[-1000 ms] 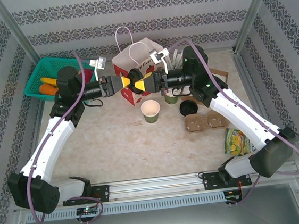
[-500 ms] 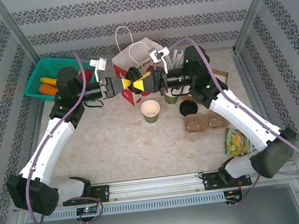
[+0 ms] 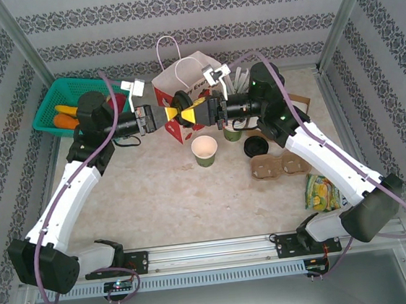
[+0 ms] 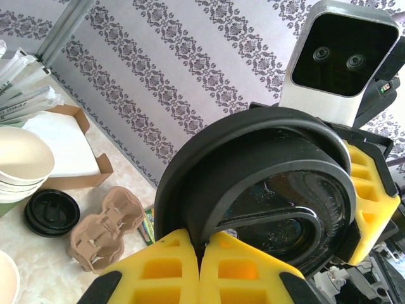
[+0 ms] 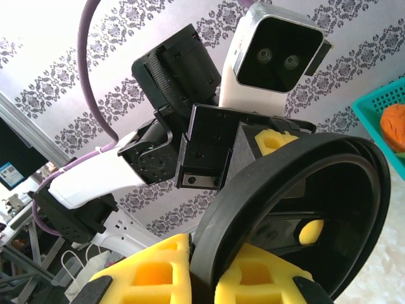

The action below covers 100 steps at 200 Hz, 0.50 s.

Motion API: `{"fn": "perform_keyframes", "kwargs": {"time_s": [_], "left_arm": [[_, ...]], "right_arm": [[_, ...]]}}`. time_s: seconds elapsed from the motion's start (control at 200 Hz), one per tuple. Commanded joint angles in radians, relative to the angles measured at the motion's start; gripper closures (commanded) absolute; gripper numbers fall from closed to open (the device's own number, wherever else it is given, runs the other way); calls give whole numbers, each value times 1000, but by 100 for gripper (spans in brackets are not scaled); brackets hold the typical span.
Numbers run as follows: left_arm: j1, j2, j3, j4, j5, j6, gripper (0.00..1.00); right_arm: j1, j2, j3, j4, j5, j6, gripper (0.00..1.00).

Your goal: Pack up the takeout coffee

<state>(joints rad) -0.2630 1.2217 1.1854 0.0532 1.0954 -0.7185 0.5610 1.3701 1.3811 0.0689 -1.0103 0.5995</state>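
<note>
Coffee cup [image 3: 205, 150] is left standing upright and uncovered on the bench [image 3: 156, 193], just near of the red-and-white paper bag [image 3: 182, 87], so nothing has been packed yet. All the action is found up in the air in front of the bag, where a black lid [image 4: 266, 190] is held between both arms.

What has just changed: a second ago the left fingers [image 4: 158, 272] were parted and held a bit short of the lid. Now they have been brought in and clamped shut on its rim. The right fingers [image 5: 145, 275] are seen pinched on the opposite edge of the same lid, though whether that grip is being loosened can't really be told. So the lid is shared by both sides for the moment, and it reads like a handover from right to left caught halfway.

What that means for the task, as a guess: the lid is probably meant to be pressed onto the cup before the cup gets lowered into the bag, so the job is judged to be at an early stage. The right side's hold would need to be released cleanly first, or the lid could be twisted or dropped. A second lid [image 3: 255, 146], a cardboard carrier [image 3: 273, 165] and a stack of cups [image 3: 231, 131] are left lying on the right.
</note>
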Motion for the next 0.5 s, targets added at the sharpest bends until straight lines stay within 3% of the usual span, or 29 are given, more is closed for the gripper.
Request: {"fn": "perform_keyframes", "kwargs": {"time_s": [0.0,0.045,0.17,0.265,0.495], "left_arm": [[-31,-32,39,-63,5,85,100],[-32,-33,43,-84,-2,100,100],[-32,-32,53,-141,-38,136,100],[-33,-35,62,-216,-122,169,100],[-57,-25,68,-439,-351,216,100]], "right_arm": [[-1,-17,-8,7,59,-32,75],[-2,-24,-13,-2,76,-42,66],[-12,-63,-56,-17,190,-74,25],[-25,-108,-110,-22,322,-94,6],[-50,-195,-229,-97,638,-93,2]]}}
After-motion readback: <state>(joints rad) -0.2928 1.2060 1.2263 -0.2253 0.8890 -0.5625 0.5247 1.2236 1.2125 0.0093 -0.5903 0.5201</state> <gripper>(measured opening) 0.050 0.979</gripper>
